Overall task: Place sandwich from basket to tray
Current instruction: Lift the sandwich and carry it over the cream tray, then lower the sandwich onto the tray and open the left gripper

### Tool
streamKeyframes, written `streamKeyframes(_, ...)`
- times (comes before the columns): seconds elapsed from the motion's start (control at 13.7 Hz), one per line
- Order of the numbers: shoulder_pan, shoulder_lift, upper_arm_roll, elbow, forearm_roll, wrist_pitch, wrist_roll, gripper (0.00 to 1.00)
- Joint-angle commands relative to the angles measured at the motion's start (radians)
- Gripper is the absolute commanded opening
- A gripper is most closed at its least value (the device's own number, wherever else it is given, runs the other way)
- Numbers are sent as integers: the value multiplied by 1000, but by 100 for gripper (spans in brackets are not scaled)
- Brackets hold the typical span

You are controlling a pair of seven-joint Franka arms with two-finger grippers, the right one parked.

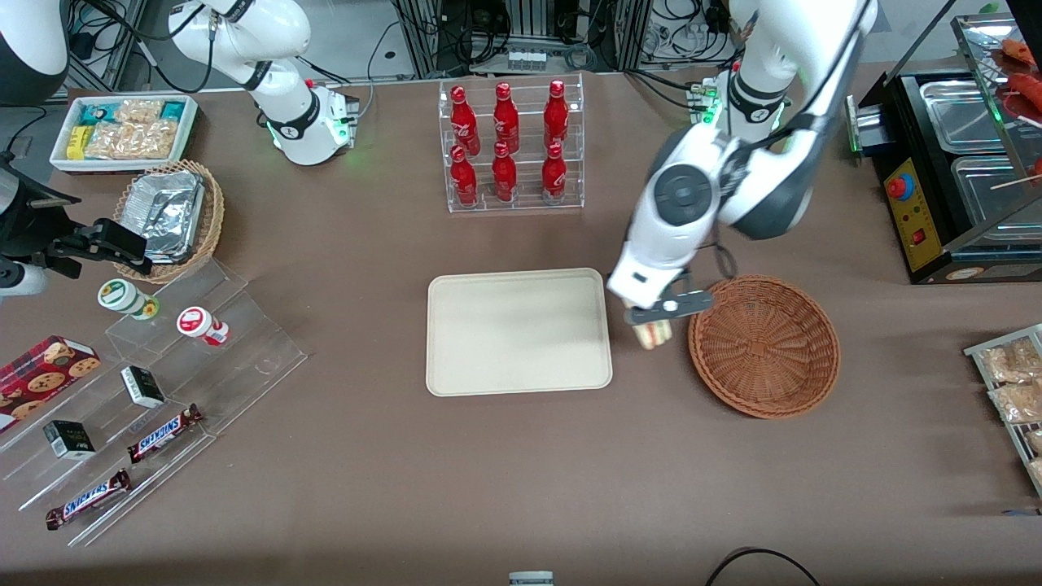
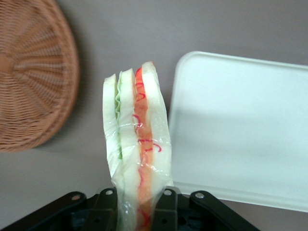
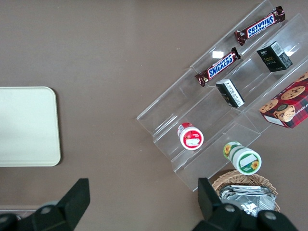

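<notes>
End effector, front view: we see the end effector (image 1: 651,319) above the strip of desk (image 1: 521,488) between the tray (image 1: 518,331) and the basket (image 1: 763,346), clamped on the sandwich (image 1: 655,333).
Sandwich, front view: we read it as hanging below the fingers, clear of both tray and basket, nearer the tray's edge.
Basket, front view: reddish-brown wicker, nothing inside it; it sits toward the working arm's end of the desk.
Tray, front view: cream rectangle, flat on the desk, with a rack of red bottles (image 1: 509,142) farther from the camera.
End effector, left wrist view: we see both fingers (image 2: 107,204) pressed on the sandwich (image 2: 137,144), one at each bread face.
Sandwich, left wrist view: wrapped in clear film, white bread layers with an orange-red stripe and a green layer.
Surroundings, left wrist view: basket (image 2: 33,77) on one side of the sandwich, tray (image 2: 240,125) on the other.
Right wrist view: we note a tray corner (image 3: 26,126) and a clear stepped stand (image 3: 226,101) holding snack bars.
</notes>
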Motion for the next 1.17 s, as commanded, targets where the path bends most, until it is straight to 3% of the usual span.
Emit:
streamKeyframes(0.0, -81, 138, 11, 146, 9, -15, -20, 17)
streamKeyframes(0.36, -161, 282, 11, 232, 5, 126, -10, 18)
streamKeyframes(1.09, -282, 399, 14, 273, 43, 268, -17, 19)
